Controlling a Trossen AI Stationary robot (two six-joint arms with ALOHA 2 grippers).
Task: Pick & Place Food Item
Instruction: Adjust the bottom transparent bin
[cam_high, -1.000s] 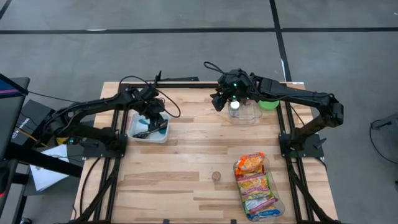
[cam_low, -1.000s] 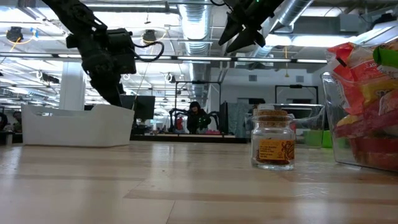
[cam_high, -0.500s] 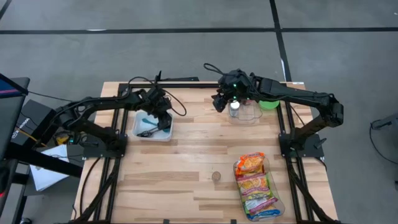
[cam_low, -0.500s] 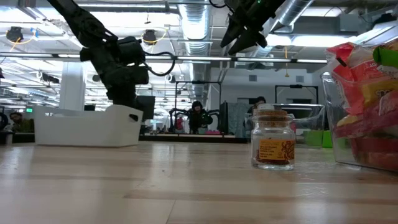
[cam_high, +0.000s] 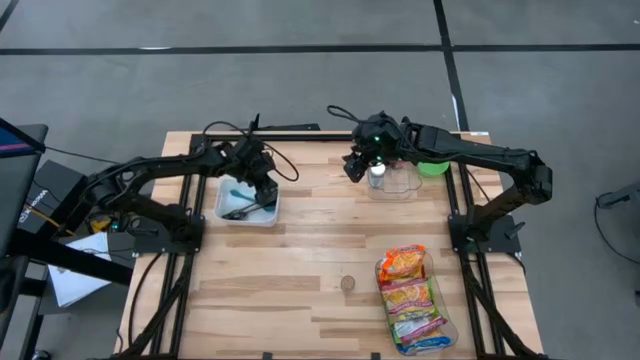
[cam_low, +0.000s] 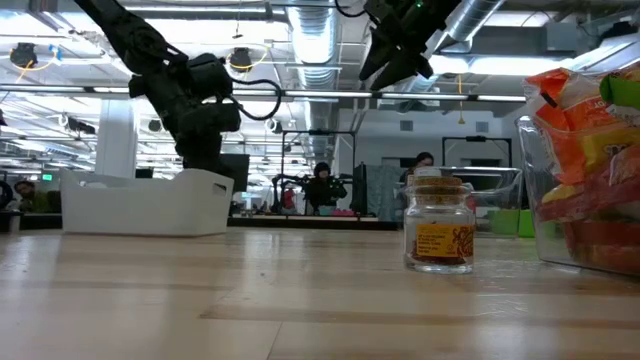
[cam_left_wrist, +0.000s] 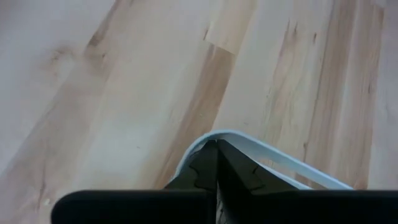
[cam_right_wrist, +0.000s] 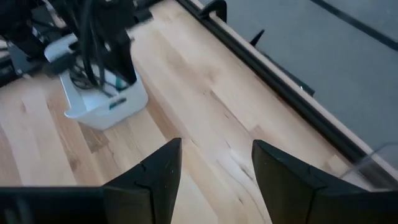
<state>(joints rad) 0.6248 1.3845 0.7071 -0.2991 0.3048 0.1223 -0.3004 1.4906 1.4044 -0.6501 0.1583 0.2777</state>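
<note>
A white bin (cam_high: 246, 205) with dark and teal utensils in it stands at the table's far left. My left gripper (cam_left_wrist: 217, 163) is shut and reaches down into it at its right side (cam_high: 264, 192). My right gripper (cam_high: 351, 167) hangs open high above the far middle of the table and holds nothing (cam_right_wrist: 214, 162). Colourful food packets (cam_high: 408, 295) fill a clear container at the near right, which rests on its base. A small cork-topped jar (cam_low: 437, 235) stands upright on the table to the left of it. My left gripper's shut fingertips (cam_left_wrist: 211, 155) lie against the inner side of the bin's rounded rim corner (cam_left_wrist: 219, 133), on the bin's right side. The fingers slant down into the bin from the table's left. The bin stands flat on the table.
A clear container with a white-lidded jar in it and a green bowl (cam_high: 432, 168) sit at the far right, just right of my right gripper. The middle of the wooden table (cam_high: 300, 250) is bare boards. People show in the room beyond the table in the low view.
My left gripper has gone toward the table's right edge and a little down, rolling its wrist, with its shut fingers inside the bin. The bin has slid a short way along the table toward the right, staying flat.
</note>
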